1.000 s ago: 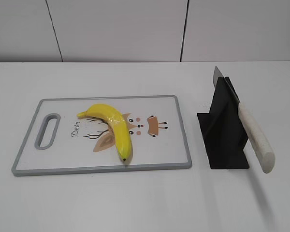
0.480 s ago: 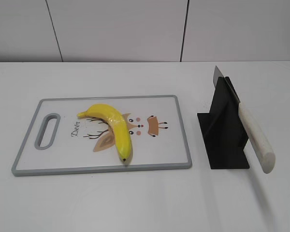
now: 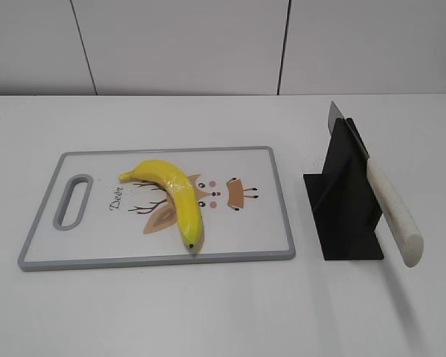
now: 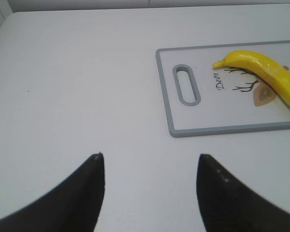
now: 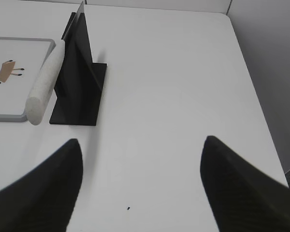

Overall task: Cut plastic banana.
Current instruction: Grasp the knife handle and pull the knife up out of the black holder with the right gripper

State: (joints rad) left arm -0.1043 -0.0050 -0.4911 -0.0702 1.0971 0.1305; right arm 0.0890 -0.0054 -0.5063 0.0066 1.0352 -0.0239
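The plastic banana point(image 3: 175, 195) is glossy yellow and whole. It lies on the white, grey-rimmed cutting board point(image 3: 97, 259) over a brown deer print, and also shows in the left wrist view point(image 4: 266, 72). A knife with a white handle point(image 3: 392, 212) rests slanted in a black stand point(image 3: 343, 204); the right wrist view shows the handle point(image 5: 44, 84) too. My left gripper point(image 4: 150, 157) is open and empty over bare table, left of the board. My right gripper point(image 5: 141, 142) is open and empty over bare table, right of the stand. Neither gripper shows in the exterior view.
The white table point(image 3: 208, 312) runs to a wall at the back. Its right edge point(image 5: 251, 92) shows in the right wrist view. The board's handle slot point(image 4: 186, 84) faces the left gripper.
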